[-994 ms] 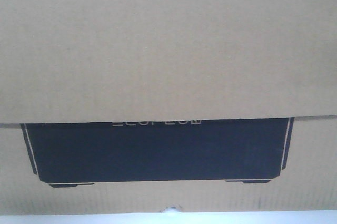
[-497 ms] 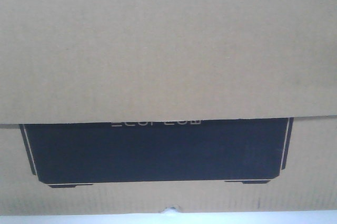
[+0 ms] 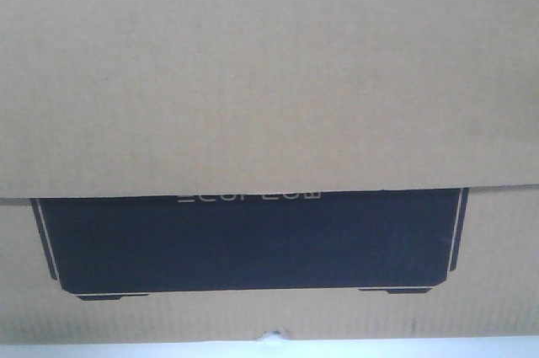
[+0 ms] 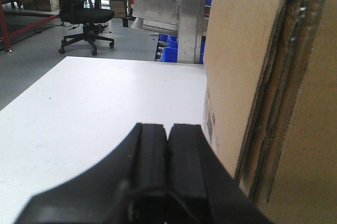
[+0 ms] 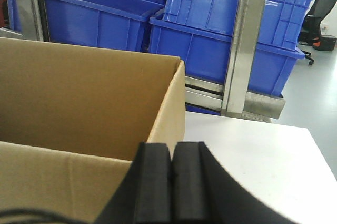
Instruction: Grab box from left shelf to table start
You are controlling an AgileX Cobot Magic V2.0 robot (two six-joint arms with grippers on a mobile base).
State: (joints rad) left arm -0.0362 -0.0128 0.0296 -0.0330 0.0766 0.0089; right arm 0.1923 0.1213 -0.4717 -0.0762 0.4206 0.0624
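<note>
The box [image 3: 269, 80] fills your front view, printed panel [image 3: 253, 240] low on its face, lettering half hidden under a flap edge. It rests on the white table [image 4: 95, 108]; a pale strip of table shows beneath it. Left gripper [image 4: 167, 145] sits just beside the box's side wall, jaws pressed together, nothing between them. Right gripper [image 5: 171, 176] sits at the opposite wall near the open top, jaws likewise together and empty.

Judgement: the box appears already set down, so you are at the release stage; next, draw both arms outward.

The shelf [image 5: 247, 97] with blue bins [image 5: 221, 39] stands past the table's far edge. Contact between pads and cardboard cannot be confirmed.
</note>
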